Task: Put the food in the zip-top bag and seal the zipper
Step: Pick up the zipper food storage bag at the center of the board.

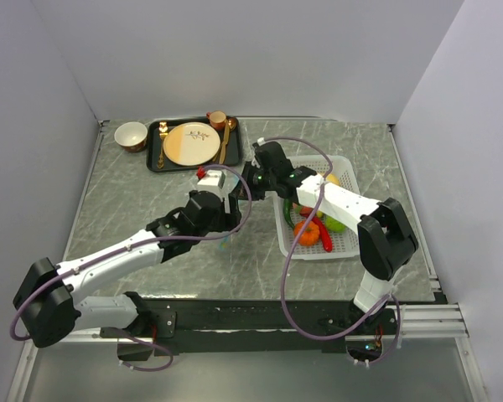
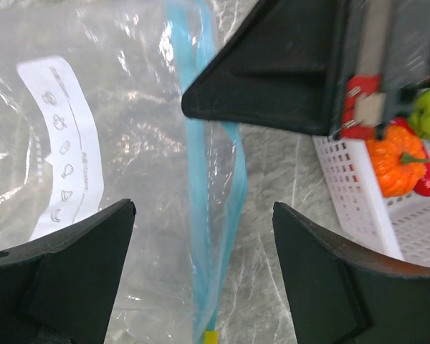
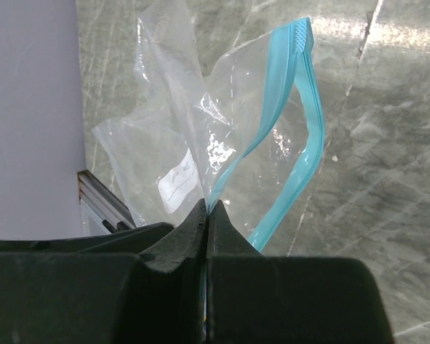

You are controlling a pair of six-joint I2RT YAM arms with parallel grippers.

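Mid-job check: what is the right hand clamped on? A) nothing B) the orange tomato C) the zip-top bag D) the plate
C: in the right wrist view the right hand is shut on the zip-top bag, right at its teal zipper.

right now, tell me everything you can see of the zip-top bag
The zip-top bag is a clear, soft, crinkled plastic pouch with a white printed label and a teal-blue zipper along its mouth. The mouth gapes, its two strips apart. No food shows inside. The shut right fingers pinch it at the zipper edge, holding it over the marble table; the open left fingers straddle the zipper without clearly touching.
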